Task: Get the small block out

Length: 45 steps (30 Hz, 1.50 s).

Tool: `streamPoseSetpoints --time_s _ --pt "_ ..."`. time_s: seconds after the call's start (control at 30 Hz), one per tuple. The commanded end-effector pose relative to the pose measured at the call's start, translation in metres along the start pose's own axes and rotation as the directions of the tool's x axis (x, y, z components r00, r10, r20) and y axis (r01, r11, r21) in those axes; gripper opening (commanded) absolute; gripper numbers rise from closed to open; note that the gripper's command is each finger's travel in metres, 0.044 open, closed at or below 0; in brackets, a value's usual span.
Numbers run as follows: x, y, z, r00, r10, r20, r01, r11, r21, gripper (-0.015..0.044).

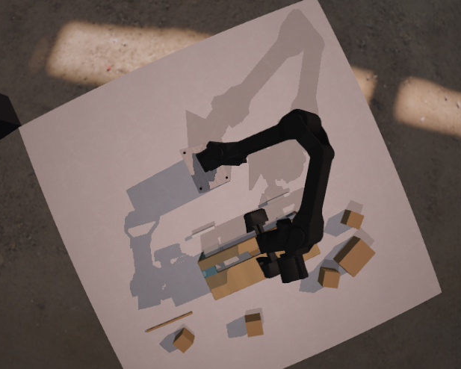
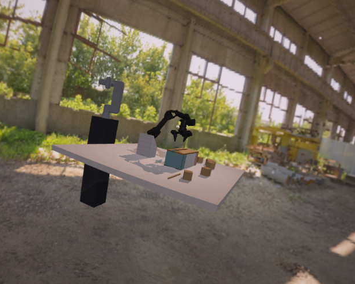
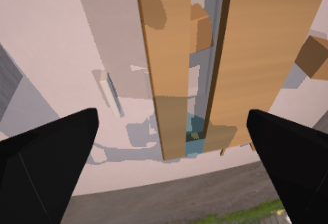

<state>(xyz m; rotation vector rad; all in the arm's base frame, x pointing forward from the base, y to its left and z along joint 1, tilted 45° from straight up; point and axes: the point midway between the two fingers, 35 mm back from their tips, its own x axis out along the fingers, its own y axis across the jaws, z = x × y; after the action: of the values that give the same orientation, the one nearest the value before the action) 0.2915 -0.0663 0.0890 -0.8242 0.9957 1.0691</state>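
I am hovering the gripper (image 2: 179,136), fingers spread and holding nothing, above the box (image 2: 180,157), the block (image 3: 200,28) lying on its shelf (image 3: 215,37)

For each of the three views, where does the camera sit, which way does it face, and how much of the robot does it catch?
Top: overhead, facing straight down; the whole arm bends over the box.
Exterior: off to the side, distant, level with the table; the full arm and open hand above the box.
Wrist: on the hand, facing down; only two fingertips show.
Top and wrist share the box's slotted top.
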Motion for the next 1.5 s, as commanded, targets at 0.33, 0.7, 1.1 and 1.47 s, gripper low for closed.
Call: streamPoseSetpoints --time_s 0.33,0.7,1.1,1.47 --pt "0.019 0.010 0.035 0.989 0.128 0.078 -0.116 0.983 -0.143 0.0400" --pt "0.034 0.012 0.042 0.989 0.128 0.078 -0.116 0.983 -0.143 0.0400" --pt "0.052 0.016 0.050 0.989 0.127 0.078 -0.115 0.983 -0.143 0.0400" --pt "0.067 0.020 0.058 0.989 0.128 0.079 -0.115 0.983 -0.143 0.0400"
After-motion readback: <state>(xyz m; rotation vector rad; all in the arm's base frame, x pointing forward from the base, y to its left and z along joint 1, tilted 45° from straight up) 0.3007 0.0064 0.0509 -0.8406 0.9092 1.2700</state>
